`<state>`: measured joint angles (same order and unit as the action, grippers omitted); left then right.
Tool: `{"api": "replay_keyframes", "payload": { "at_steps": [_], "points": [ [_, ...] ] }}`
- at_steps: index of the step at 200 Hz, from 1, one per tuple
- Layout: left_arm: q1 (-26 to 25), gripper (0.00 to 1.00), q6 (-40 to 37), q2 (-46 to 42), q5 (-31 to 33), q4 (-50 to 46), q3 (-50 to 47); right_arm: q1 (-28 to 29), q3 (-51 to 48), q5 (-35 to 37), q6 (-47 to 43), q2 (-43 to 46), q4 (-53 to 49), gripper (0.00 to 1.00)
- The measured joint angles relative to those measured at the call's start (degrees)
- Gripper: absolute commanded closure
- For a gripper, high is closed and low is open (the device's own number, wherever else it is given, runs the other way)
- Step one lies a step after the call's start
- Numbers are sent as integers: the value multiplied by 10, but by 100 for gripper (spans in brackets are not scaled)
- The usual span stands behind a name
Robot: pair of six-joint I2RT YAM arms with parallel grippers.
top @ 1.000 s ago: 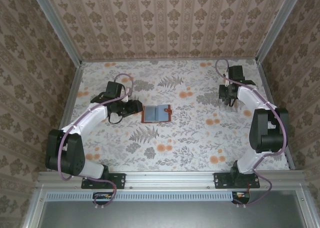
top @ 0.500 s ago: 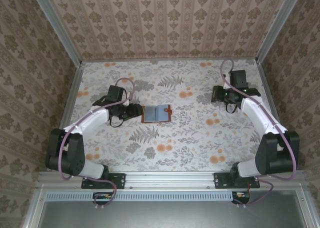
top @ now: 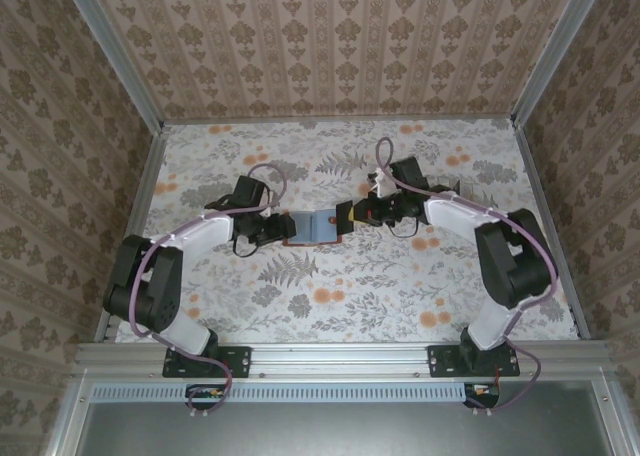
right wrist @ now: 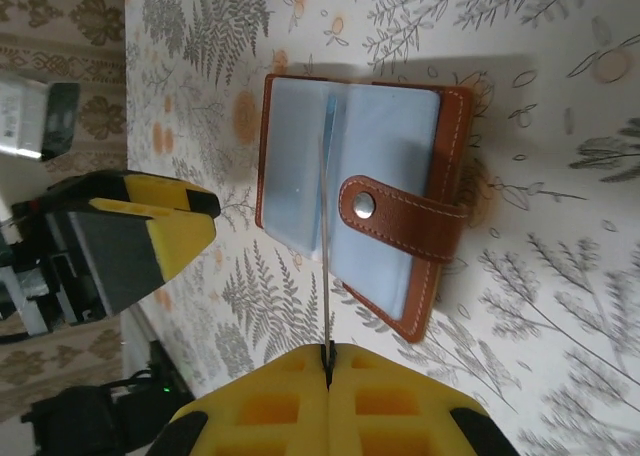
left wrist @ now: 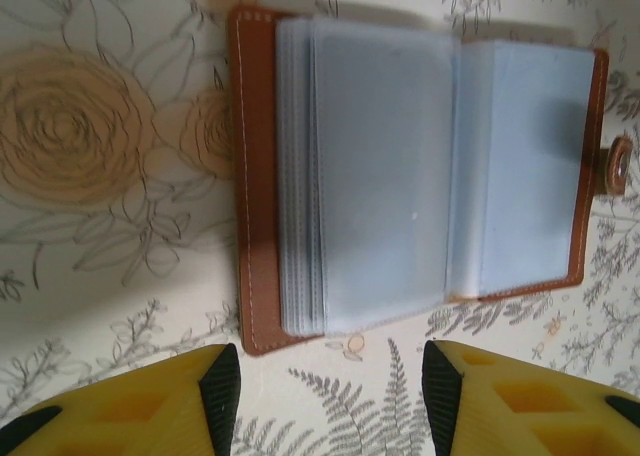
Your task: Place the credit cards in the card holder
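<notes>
Now, top view: the left end effector (top: 272, 226) is half open and empty. The card holder (top: 315, 226) lies spread open on the worktop (top: 330, 306) just ahead of its tips. The right end effector (top: 358, 214) faces in from the holder's opposite side. Left wrist view: the clear sleeves (left wrist: 380, 176) fan out directly in front of the fingers, reaching past the right finger and untouched. Right wrist view: the jaws are clamped on one credit card (right wrist: 327, 311), seen edge-on and reaching forward over the open pages just beside the clasp tab (right wrist: 400, 216). Judgement: to seat it well, drop the card from edge-on towards flat, align its leading edge with one sleeve mouth, and keep it off the tab, which could snag. The left end effector should pin the near cover so the holder cannot slide, then feed slowly. Writing: no brand, label or text is legible on holder or card.
</notes>
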<state>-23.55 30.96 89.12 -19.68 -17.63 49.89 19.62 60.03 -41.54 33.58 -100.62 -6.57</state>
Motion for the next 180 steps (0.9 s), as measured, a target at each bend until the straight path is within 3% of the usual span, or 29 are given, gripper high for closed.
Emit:
{"api": "replay_keyframes", "payload": {
  "at_steps": [83,180],
  "points": [
    [0,48,8,65,2,24,30,36,128,-38,44,-122,10,96],
    [0,58,7,93,12,3,45,35,135,-56,53,-184,8,97]
  ]
}}
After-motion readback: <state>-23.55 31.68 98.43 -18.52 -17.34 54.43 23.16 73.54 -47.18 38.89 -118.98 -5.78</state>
